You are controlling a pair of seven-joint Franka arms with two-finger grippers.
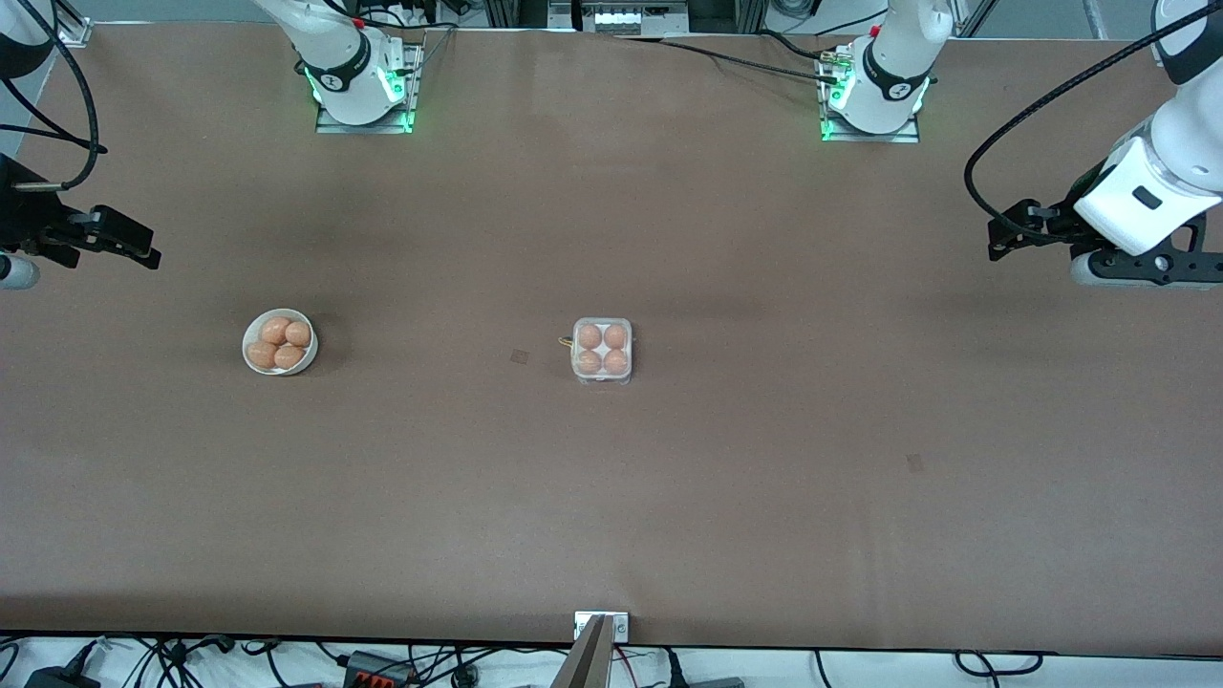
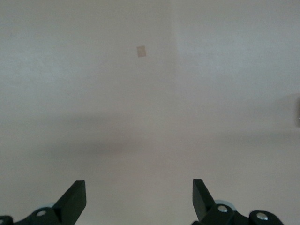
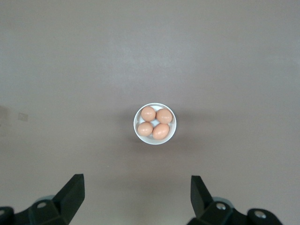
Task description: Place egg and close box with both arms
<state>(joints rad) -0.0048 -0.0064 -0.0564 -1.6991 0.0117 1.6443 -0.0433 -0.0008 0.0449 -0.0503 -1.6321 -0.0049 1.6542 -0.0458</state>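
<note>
The box [image 1: 602,379] sits mid-table, an orange-brown egg [image 1: 590,336] in each round cell, and its clear lid looks down over them. My left gripper [image 1: 1003,234] hangs open and empty over the left arm's end of the table; its wrist view shows its open gripper [image 2: 138,187] over bare table only. My right gripper [image 1: 143,247] hangs open and empty over the right arm's end of the table. Its wrist view shows its open gripper [image 3: 137,183] and, farther off, more eggs [image 3: 148,114] in a bowl. Both arms are well apart from the box.
A round white bowl [image 1: 310,355] with several loose eggs stands toward the right arm's end, level with the box; it also shows in the right wrist view [image 3: 138,135]. Small tape marks [image 1: 519,356] [image 1: 914,462] lie on the brown table. A camera mount [image 1: 600,626] sits at the front edge.
</note>
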